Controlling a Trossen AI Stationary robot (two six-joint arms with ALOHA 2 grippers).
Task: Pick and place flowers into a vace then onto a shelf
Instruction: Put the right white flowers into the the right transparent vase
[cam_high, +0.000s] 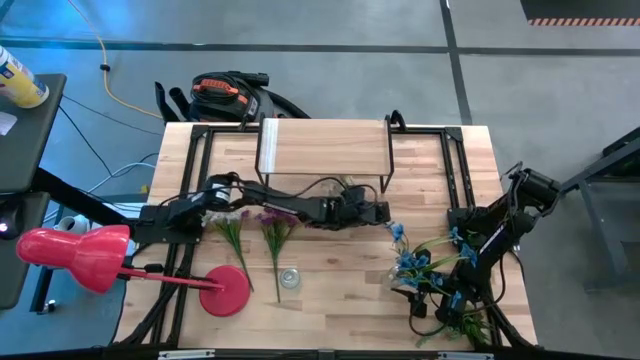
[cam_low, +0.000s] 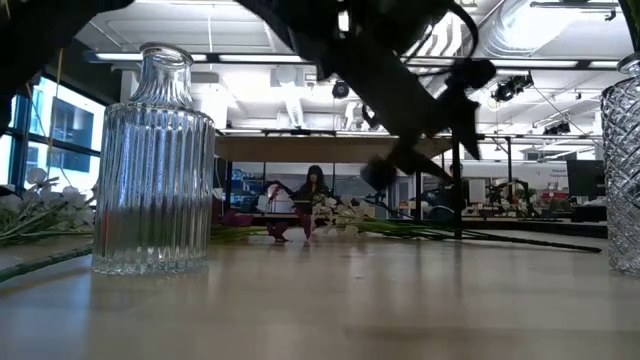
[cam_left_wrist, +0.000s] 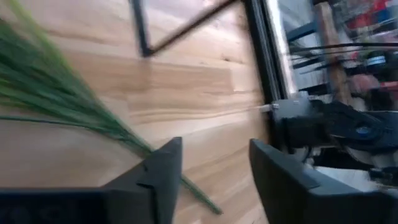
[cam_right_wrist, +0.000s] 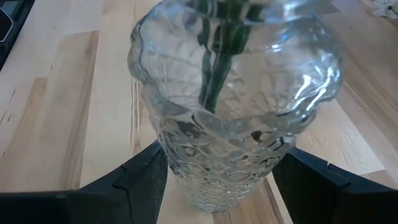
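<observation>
Fingers (cam_right_wrist: 140, 180) of the right arm stand either side of a bumpy clear glass vase (cam_right_wrist: 233, 118), spread about as wide as its body and close against its lower sides; whether they press the glass I cannot tell. Green stems (cam_right_wrist: 214, 56) run down inside the vase, which stands on the tabletop (cam_right_wrist: 56, 106).

From the high view, the right gripper (cam_high: 440, 290) sits near the front right of the tabletop (cam_high: 330, 270), buried in a spray of blue and white flowers (cam_high: 412, 262) with green leaves. The left gripper (cam_high: 385, 213) reaches across to the middle, just in front of the shelf (cam_high: 325, 147), a small light-wood plank on black legs at the back edge. Two more flowers (cam_high: 272, 228), one with a white head and one with a purple head, lie flat on the tabletop left of centre, stems pointing to the front, and a small ribbed glass bottle (cam_high: 290, 278) stands near their stem ends.

At table height, the ribbed bottle (cam_low: 152, 165) stands upright on the left, with pale blossoms (cam_low: 40, 195) lying beside it. A dark arm crosses overhead.

On the left wrist view, the fingers (cam_left_wrist: 161, 171) are parted with a clear gap and hold nothing; a thin green stem (cam_left_wrist: 149, 155) with grassy leaves lies on the wood and passes beneath one of them
</observation>
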